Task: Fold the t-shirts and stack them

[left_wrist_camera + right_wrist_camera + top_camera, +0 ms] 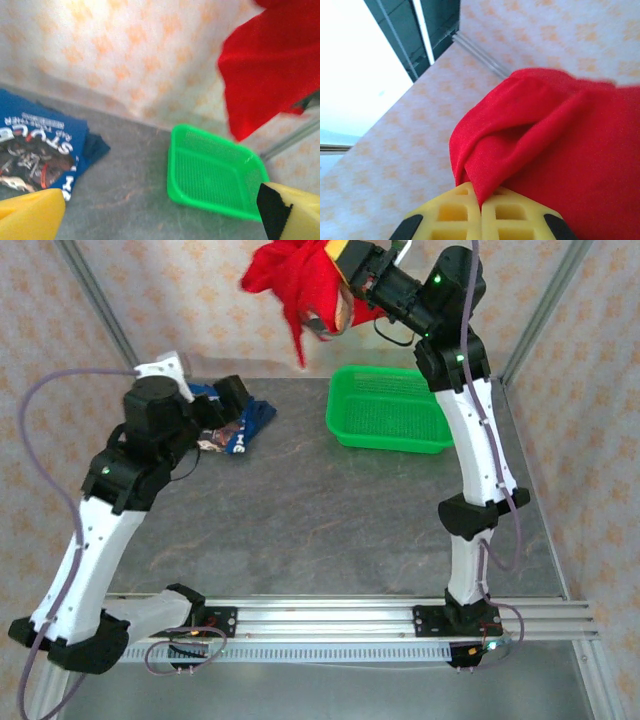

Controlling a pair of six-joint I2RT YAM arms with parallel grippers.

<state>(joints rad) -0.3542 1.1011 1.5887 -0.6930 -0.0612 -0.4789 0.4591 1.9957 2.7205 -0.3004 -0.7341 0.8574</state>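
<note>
My right gripper (345, 270) is raised high at the back and shut on the red t-shirt (295, 285), which hangs bunched in the air above the table. Its yellow fingers (455, 215) pinch a fold of the red t-shirt (555, 150). The blue t-shirt (245, 425) with white lettering lies folded at the back left of the table, well below my left gripper (212, 430). In the left wrist view the blue t-shirt (35, 150) lies at the left and the red t-shirt (270, 65) hangs at the upper right. My left gripper (160, 212) is open, its fingers wide apart, nothing between them.
A green mesh basket (390, 410) stands empty at the back right of the grey table (300, 520); it is the green basket (215, 172) ahead of the left gripper. Patterned walls close in the back and sides. An aluminium rail (330, 620) runs along the front edge.
</note>
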